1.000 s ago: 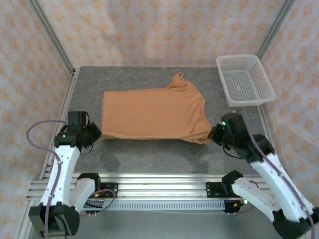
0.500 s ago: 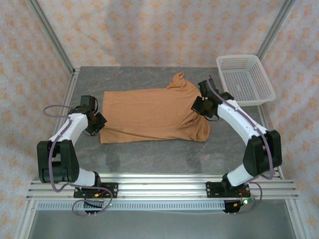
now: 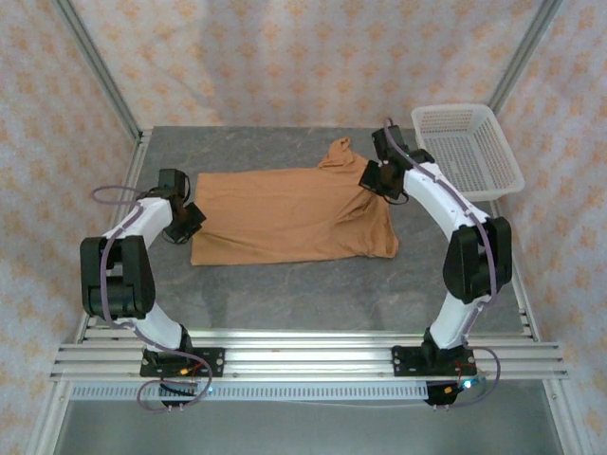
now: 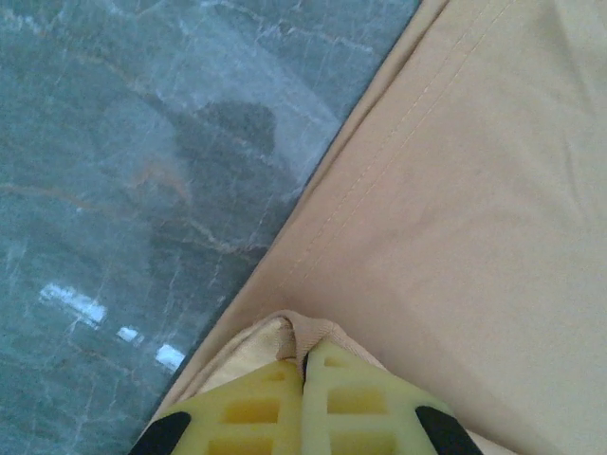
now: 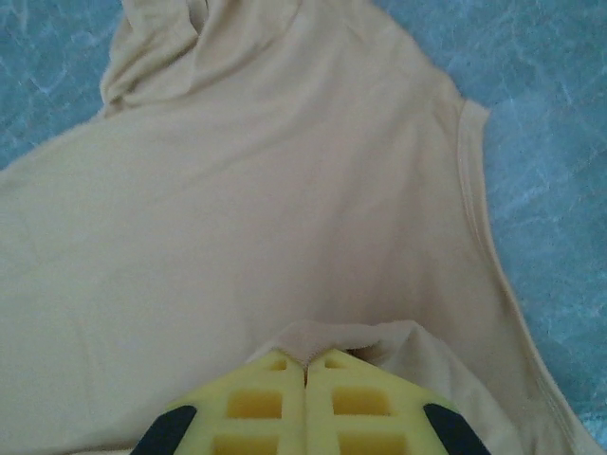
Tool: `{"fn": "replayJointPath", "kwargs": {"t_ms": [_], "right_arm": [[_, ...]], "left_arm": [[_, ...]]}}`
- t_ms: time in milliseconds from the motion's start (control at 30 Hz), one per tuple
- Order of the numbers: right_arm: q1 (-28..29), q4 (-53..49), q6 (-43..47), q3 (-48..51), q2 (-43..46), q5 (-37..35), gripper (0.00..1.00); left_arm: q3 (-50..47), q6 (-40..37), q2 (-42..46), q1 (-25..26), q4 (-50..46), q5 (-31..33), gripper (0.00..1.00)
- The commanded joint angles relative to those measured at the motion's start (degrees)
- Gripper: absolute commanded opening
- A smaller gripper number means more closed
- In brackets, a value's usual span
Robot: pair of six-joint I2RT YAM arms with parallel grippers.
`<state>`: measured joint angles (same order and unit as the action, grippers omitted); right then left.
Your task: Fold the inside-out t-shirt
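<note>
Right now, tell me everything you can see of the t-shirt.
The t-shirt is orange-brown soft cloth, spread mostly flat on the grey marbled table, straight stitched edge to the left, one sleeve bunched at the far side. The left tool is shut on a pinch of that left edge; the right tool is shut on a fold near the sleeve end, wrinkling it.

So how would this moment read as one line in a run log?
left claw: shut on t-shirt, hem end | right claw: shut on t-shirt, sleeve end | t-shirt: spread on table
</note>
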<state>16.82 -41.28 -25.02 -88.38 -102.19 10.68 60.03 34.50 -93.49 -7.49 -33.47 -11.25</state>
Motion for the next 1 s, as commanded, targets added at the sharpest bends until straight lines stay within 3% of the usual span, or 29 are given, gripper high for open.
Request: {"fn": "replayJointPath", "kwargs": {"t_ms": [0, 167, 233, 333, 400, 500, 600, 667, 767, 967], "right_arm": [[-0.5, -3.1, 2.0, -3.7, -3.9, -1.0, 0.0], [-0.7, -4.0, 2.7, -7.9, -8.8, -0.5, 0.0], [-0.9, -4.4, 2.7, -10.9, -11.6, 0.7, 0.1], [-1.3, -5.6, 2.8, -17.7, -16.2, 3.6, 0.33], [-1.3, -8.0, 2.9, -22.2, -18.1, 3.6, 0.38], [-1.3, -10.6, 3.2, -23.2, -17.3, 2.9, 0.37], [-1.2, -5.4, 2.6, -14.8, -13.2, 3.0, 0.21], [-1.2, -2.8, 2.6, -10.0, -12.1, 3.0, 0.12], [-1.2, -3.4, 3.2, -8.8, -13.7, 3.5, 0.14], [-1.2, -2.9, 4.7, -8.9, -15.9, 1.8, 0.18]], "left_arm": [[2.1, -0.9, -2.2, 0.2, 0.7, 2.1, 0.0], [3.5, -1.5, -4.4, 0.2, 0.3, 2.4, 0.0], [4.5, -1.7, -5.4, 0.3, 0.0, 2.5, 0.04], [7.5, -2.1, -6.4, 0.3, -1.7, 3.4, 0.42], [9.3, -2.0, -5.4, 0.5, -3.3, 4.9, 0.53], [10.1, -1.8, -0.7, 3.3, -5.0, 9.4, 0.54], [7.3, -0.4, 4.5, 8.2, -2.3, 8.6, 0.51], [4.3, 1.6, 6.2, 10.8, 1.2, 4.1, 0.48], [0.3, 4.5, 5.9, 12.5, 6.6, -2.4, 0.44], [-2.5, 4.1, 4.8, 12.8, 6.9, -1.6, 0.4]]}}
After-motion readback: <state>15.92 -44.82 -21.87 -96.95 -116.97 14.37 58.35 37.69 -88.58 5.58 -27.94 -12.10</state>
